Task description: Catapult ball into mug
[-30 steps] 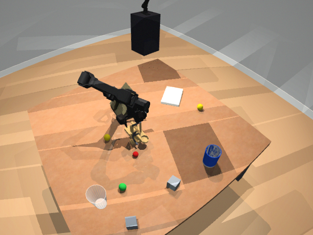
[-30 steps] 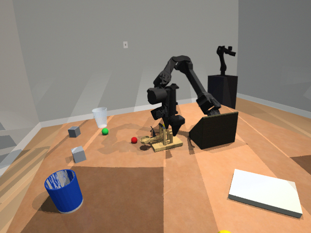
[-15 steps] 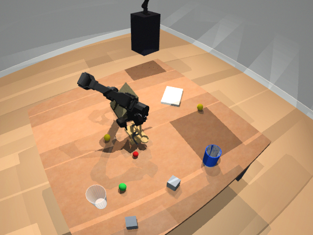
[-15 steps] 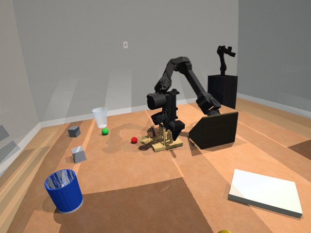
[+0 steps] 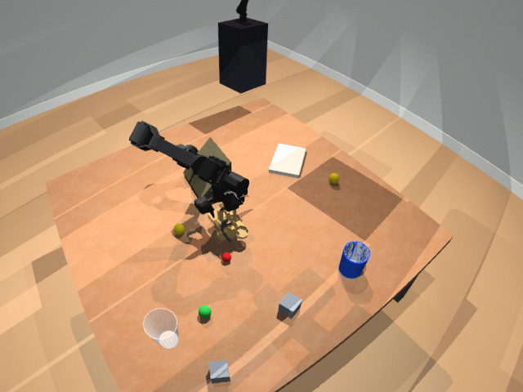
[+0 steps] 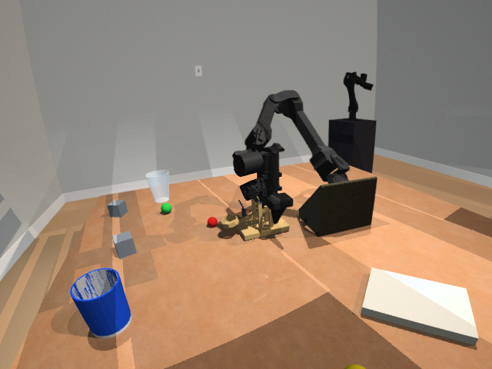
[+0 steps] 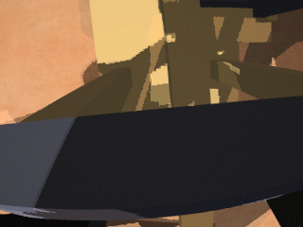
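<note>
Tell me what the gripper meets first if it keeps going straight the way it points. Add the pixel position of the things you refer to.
Most likely the wooden catapult (image 5: 217, 217) (image 6: 265, 230) (image 7: 125, 28), right below the gripper's fingers (image 6: 281, 208); its dark crossbar (image 7: 166, 156) looks nearest in the wrist view, though depth there is hard to judge.
</note>
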Action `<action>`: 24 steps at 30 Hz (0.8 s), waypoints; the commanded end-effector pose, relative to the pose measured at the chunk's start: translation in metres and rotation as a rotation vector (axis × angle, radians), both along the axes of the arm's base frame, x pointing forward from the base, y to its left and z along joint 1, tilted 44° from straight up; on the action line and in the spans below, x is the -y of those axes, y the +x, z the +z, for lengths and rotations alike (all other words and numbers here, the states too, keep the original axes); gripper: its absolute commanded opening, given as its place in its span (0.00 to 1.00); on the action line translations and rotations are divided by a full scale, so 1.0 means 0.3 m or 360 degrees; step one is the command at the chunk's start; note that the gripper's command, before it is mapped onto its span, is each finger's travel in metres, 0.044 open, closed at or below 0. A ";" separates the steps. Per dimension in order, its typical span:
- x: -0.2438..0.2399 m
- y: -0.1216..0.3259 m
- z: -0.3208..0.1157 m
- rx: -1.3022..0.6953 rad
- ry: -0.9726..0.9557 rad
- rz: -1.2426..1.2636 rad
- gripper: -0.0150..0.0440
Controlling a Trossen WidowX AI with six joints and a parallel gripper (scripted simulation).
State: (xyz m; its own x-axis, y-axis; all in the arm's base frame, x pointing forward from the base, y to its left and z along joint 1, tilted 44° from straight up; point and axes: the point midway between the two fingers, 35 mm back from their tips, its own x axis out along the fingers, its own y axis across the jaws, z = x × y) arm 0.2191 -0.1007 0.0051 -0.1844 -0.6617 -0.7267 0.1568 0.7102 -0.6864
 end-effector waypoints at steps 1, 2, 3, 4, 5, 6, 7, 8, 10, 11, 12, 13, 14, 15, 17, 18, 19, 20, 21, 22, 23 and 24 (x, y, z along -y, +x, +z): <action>0.000 0.001 0.000 0.0001 0.0000 0.0000 0.69; 0.000 0.001 0.000 0.0001 0.0000 0.0000 0.64; 0.000 0.001 0.000 0.0001 0.0000 0.0000 0.60; 0.000 0.001 0.000 0.0001 0.0000 0.0000 0.56; 0.000 0.001 0.000 0.0001 0.0000 0.0000 0.51; 0.000 0.001 0.000 0.0001 0.0000 0.0000 0.47; 0.000 0.001 0.000 0.0001 0.0000 0.0000 0.45; 0.000 0.001 0.000 0.0001 0.0000 0.0000 0.44; 0.000 0.001 0.000 0.0001 0.0000 0.0000 0.42; 0.000 0.001 0.000 0.0001 0.0000 0.0000 0.41; -0.007 0.003 0.007 0.0001 0.0001 0.0000 0.37; -0.025 0.011 0.025 0.0002 0.0004 0.0001 0.32; -0.057 0.021 0.058 0.0002 0.0006 0.0001 0.28; -0.088 0.028 0.092 0.0001 0.0007 0.0000 0.25; -0.113 0.031 0.120 0.0000 0.0006 0.0000 0.25; -0.113 0.031 0.120 0.0000 0.0006 0.0000 0.25; -0.113 0.031 0.120 0.0000 0.0006 0.0000 0.25; -0.113 0.031 0.120 0.0000 0.0006 0.0000 0.25; -0.115 0.034 0.119 0.0006 0.0004 -0.0007 0.25; -0.118 0.043 0.116 0.0024 -0.0001 -0.0027 0.25; -0.124 0.058 0.111 0.0054 -0.0008 -0.0059 0.25; -0.131 0.075 0.104 0.0089 -0.0017 -0.0097 0.25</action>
State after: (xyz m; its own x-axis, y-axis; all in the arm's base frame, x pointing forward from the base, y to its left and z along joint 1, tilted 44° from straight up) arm 0.2269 -0.0696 0.0359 -0.1982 -0.6616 -0.7232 0.1718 0.7029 -0.6902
